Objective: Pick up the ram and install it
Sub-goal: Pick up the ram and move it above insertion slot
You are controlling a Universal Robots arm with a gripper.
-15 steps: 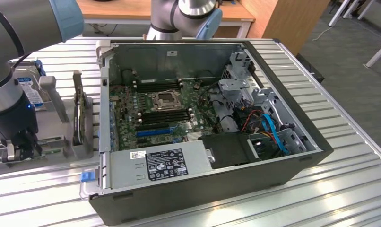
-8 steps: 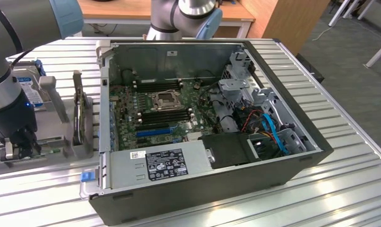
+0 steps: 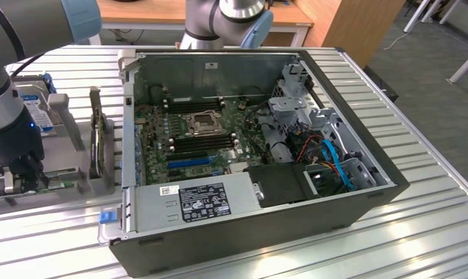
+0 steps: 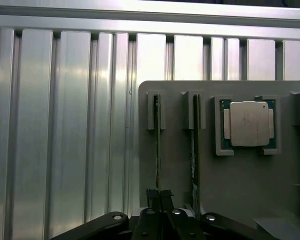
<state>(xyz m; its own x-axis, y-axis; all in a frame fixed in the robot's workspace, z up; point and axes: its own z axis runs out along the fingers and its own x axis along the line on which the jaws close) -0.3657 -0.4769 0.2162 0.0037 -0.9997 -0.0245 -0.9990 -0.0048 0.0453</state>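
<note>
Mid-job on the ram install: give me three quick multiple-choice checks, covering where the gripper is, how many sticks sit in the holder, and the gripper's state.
1. Where is the gripper?
A. at the holder beside the case, on the exterior view's left
B. inside the case
C. behind the case

2. How many sticks stand on edge in the holder's slots?
A. one
B. two
C. four

3. The gripper is:
A. wide open
B. shut on nothing, lifted off the holder
C. shut on the ram in its slot

Answers: 1 A, the arm reaches down to the holder outside the case. 2 B, the ram and a second stick stand side by side. 3 C, the gripper pinches the ram's edge while the ram sits in its slot.
</note>
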